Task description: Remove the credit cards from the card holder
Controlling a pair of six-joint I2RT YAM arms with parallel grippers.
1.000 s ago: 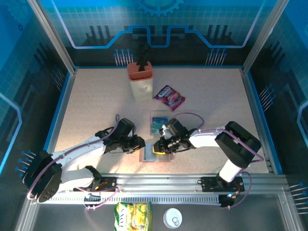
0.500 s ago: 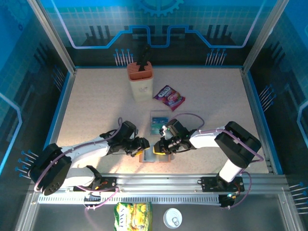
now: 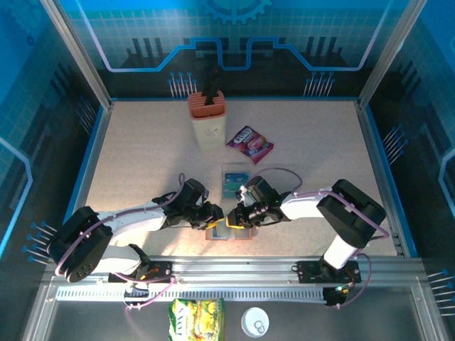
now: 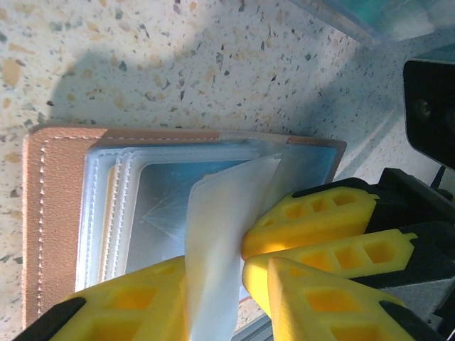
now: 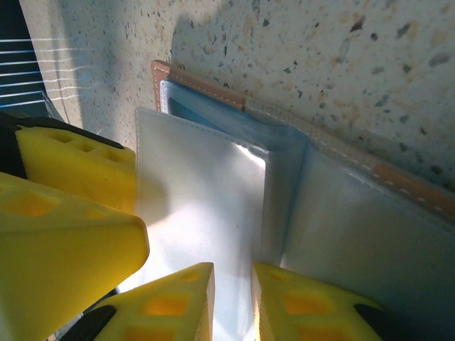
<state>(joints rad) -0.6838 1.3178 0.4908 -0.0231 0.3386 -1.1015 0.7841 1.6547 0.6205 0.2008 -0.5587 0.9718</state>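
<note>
Presently opening card holder (image 3: 231, 236), lower centre of top view; left claw (image 4: 220, 302), right claw (image 5: 233, 305) both at clear sleeve (image 4: 227, 206); next: spread pocket mouth.

Left arm (image 3: 131, 222), right arm (image 3: 313, 202): white link shells, black joint housings, a lilac cable (image 3: 281, 169) looped along each. Left gripper (image 4: 224, 284), right gripper (image 5: 233, 278): yellow wedge-shaped fingers (image 4: 334, 302) with rectangular cut-out pockets, on black mounts.
</note>
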